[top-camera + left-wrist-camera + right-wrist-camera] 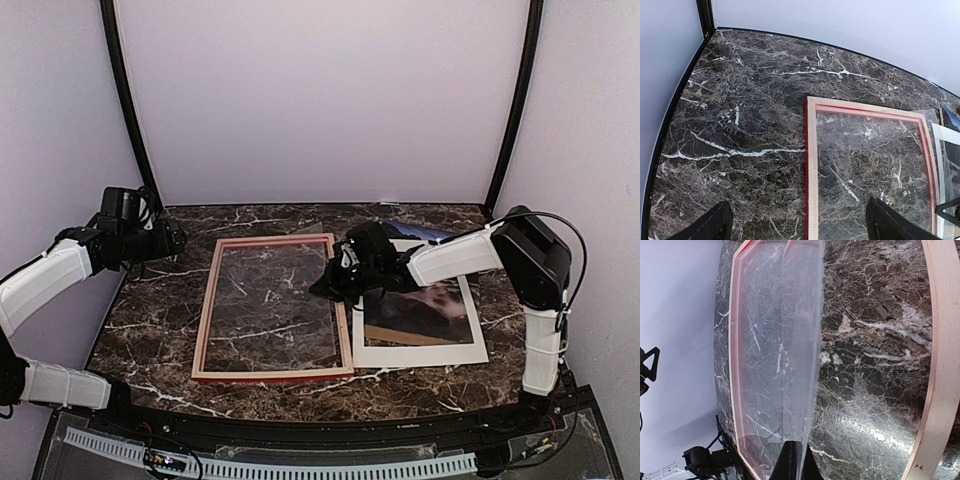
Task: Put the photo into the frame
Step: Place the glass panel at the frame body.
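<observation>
My right gripper (pixel 328 284) is pinched tight on the clear pane (pixel 775 340) over the frame (pixel 208 310), left gripper (pixel 172 240) spread empty left of it, photo (pixel 425 305) lying just right of it

No legible text, label, brand mark or number shows on the frame (pixel 272 375), the photo (pixel 430 315) or the marble table (pixel 150 330).
</observation>
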Available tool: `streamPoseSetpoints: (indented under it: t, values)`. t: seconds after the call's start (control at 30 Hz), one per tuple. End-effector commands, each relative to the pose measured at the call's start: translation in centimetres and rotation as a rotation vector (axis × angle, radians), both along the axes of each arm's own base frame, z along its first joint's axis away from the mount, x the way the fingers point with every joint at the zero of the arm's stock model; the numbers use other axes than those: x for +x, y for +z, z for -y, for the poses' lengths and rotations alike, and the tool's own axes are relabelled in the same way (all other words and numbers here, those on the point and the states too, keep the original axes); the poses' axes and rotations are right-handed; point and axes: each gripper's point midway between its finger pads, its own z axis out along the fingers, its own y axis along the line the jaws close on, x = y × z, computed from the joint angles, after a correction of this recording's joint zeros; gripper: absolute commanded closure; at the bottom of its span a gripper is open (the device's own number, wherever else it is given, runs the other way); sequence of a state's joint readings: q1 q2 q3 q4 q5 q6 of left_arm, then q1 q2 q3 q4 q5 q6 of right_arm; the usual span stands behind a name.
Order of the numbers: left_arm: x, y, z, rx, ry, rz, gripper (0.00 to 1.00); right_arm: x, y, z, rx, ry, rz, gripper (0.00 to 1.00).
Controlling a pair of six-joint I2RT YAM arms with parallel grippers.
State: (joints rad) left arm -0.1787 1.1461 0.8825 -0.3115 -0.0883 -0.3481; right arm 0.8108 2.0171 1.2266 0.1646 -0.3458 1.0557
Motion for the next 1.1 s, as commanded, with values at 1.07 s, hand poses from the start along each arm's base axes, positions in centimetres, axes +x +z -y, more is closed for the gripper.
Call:
streamPoseSetpoints:
  t: [1.07]
  values:
    - [0.0, -0.4, 0.2, -0.006, -0.016, -0.008, 0.05, 1.0, -0.4, 0.4, -0.031, -0.018, 0.015, 1.00]
